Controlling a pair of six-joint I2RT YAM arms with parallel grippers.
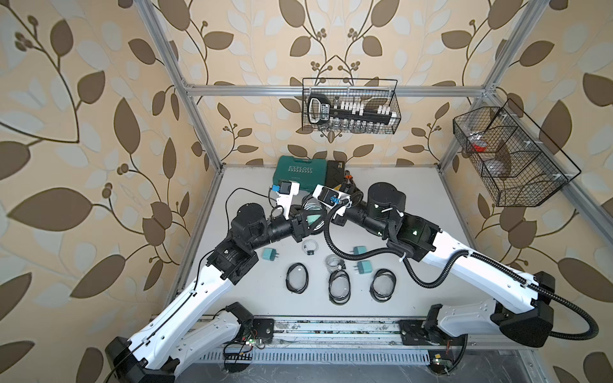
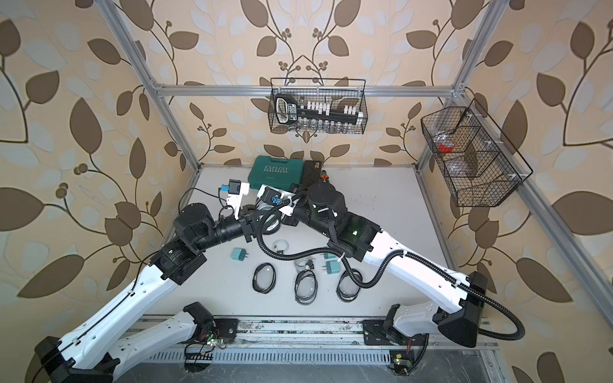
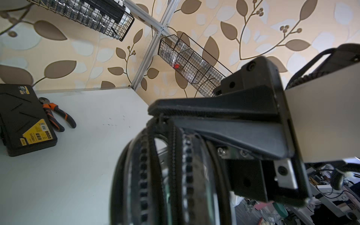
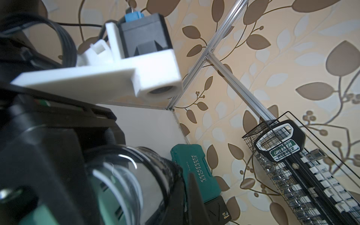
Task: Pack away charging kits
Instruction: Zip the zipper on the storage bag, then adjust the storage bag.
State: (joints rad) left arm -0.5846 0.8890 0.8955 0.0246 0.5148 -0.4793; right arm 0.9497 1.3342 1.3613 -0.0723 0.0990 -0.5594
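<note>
Left gripper (image 1: 310, 219), partly open, clasps an oval black-rimmed clear zip pouch (image 3: 144, 165); right gripper (image 3: 155, 115), fully closed, pinches its zipper edge.

Two brand names legible, the other print too small

"EXPLOIT" stands in pale capitals over a row of chevrons on the lid of the teal tool case (image 1: 295, 172), readable in both top views and the right wrist view. "GREENER" stands in white on a green band on the black handle of the socket rail (image 4: 280, 144) in the wire basket (image 4: 251, 136), and the Chinese characters beneath it are illegible. The yellow label (image 3: 37, 132) on the black flat case (image 3: 17, 115) carries print too fine to read.
</note>
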